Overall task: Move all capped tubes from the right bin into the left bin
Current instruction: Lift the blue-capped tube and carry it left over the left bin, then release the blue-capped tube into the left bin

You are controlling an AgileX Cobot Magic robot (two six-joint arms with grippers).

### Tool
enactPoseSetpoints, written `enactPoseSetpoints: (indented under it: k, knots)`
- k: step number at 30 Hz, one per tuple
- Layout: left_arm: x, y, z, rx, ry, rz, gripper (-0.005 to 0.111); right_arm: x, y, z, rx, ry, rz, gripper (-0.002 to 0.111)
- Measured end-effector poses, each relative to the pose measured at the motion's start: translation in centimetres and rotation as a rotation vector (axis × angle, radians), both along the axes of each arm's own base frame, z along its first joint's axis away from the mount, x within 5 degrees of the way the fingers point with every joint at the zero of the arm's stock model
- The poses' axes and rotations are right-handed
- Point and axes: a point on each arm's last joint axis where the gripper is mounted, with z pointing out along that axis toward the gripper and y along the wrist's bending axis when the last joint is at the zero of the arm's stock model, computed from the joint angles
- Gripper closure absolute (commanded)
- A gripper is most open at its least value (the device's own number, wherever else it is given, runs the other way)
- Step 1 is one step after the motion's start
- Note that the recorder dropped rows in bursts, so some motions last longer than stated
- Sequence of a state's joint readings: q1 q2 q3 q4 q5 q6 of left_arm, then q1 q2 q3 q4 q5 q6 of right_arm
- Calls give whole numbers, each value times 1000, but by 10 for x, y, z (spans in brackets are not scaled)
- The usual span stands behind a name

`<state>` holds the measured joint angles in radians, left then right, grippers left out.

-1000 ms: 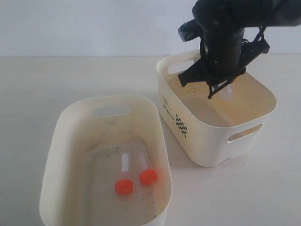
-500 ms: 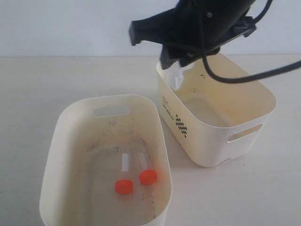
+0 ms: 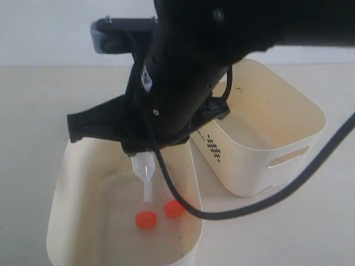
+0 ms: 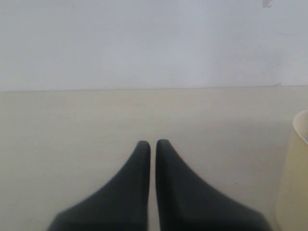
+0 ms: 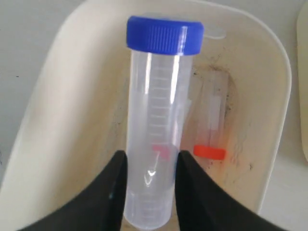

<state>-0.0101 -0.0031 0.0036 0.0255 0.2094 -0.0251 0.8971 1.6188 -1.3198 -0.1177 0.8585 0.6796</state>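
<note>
We hold a blue-capped tube [image 5: 159, 106] clamped in our right gripper [image 5: 151, 168] above the left bin [image 3: 75, 210] — poised, we judge, to drop beside the two orange-capped tubes [image 3: 147, 219] there.

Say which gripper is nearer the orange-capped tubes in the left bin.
Right. The right gripper hangs above the left bin, holding a blue-capped tube over the orange-capped tubes. The left gripper sits shut over the table, outside the bin.
</note>
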Motion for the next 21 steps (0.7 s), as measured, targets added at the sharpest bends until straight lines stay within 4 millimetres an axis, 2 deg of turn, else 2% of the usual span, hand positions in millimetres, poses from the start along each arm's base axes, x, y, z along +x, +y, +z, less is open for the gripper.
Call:
enactPoseSetpoints:
  k: [4,6,7,9,10,11,12,13,15,17,19,21]
  knots:
    - [0,0,0,0,0,0,102,-2,0,-12,11,17,-9,29]
    - [0,0,0,0,0,0,102,-2,1,-13,17,9,5,11]
    - [0,0,0,0,0,0,102,-2,2,-12,19,-3,22,12]
    - [0,0,0,0,0,0,102,-4,4,-12,17,-10,49,27]
    - [0,0,0,0,0,0,102,-4,4,-12,15,-11,52,49]
    - [0,0,0,0,0,0,102,-4,4,-12,12,-11,56,62]
    - [0,0,0,0,0,0,102,-4,3,-13,8,-8,56,90]
    - [0,0,0,0,0,0,102,-4,2,-13,-11,-14,62,108]
    - [0,0,0,0,0,0,102,-3,-6,-5,-55,-75,76,106]
    - [0,0,0,0,0,0,102,-2,-20,14,-106,-192,57,106]
    - [0,0,0,0,0,0,102,5,-44,37,-137,-301,-1,106]
    - [0,0,0,0,0,0,102,20,-74,53,-149,-341,-91,106]
